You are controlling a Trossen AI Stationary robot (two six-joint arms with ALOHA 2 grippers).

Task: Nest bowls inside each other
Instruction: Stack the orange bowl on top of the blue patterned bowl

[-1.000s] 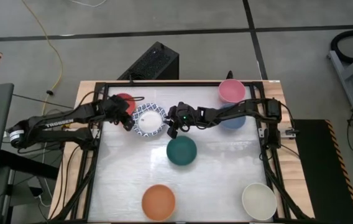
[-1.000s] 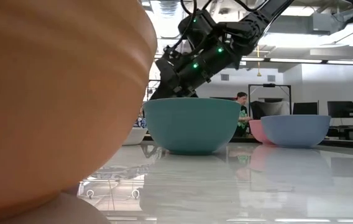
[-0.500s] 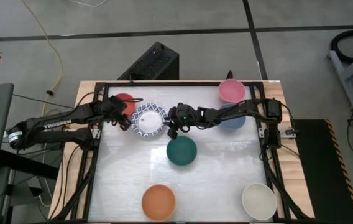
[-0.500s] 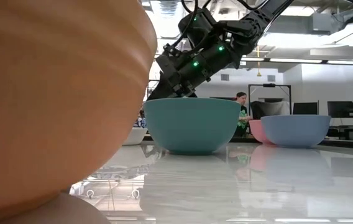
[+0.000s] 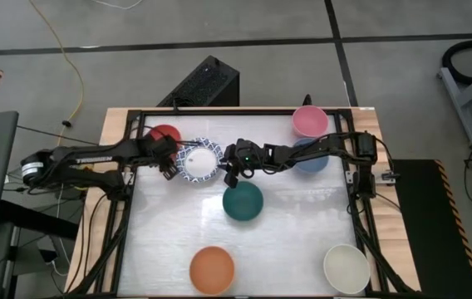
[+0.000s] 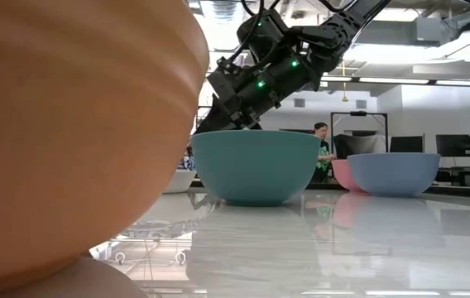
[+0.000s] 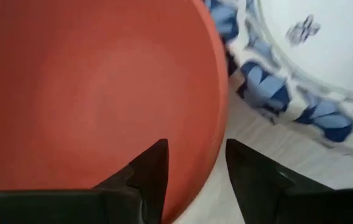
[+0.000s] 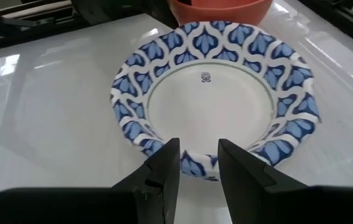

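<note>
The red bowl (image 5: 164, 133) stands at the far left, next to a blue-and-white patterned plate (image 5: 200, 160). My left gripper (image 7: 195, 174) is open at the red bowl's near rim (image 7: 217, 143), one finger over the inside and one outside; I see no touch. My right gripper (image 8: 198, 168) hovers open above the plate's rim (image 8: 195, 163) on the side toward the dark green bowl (image 5: 243, 201). In the low view the green bowl (image 6: 256, 165) hides its fingertips.
The pink bowl (image 5: 310, 121) and the blue bowl (image 5: 312, 159) stand at the far right, under my right arm. The orange bowl (image 5: 212, 269) and the cream bowl (image 5: 346, 267) stand near the front edge. A dark frame (image 5: 136, 208) borders the table.
My left gripper has sunk toward the red bowl's near rim and has rolled and tipped further down as it went. The bowls and the plate have stayed where they were.
</note>
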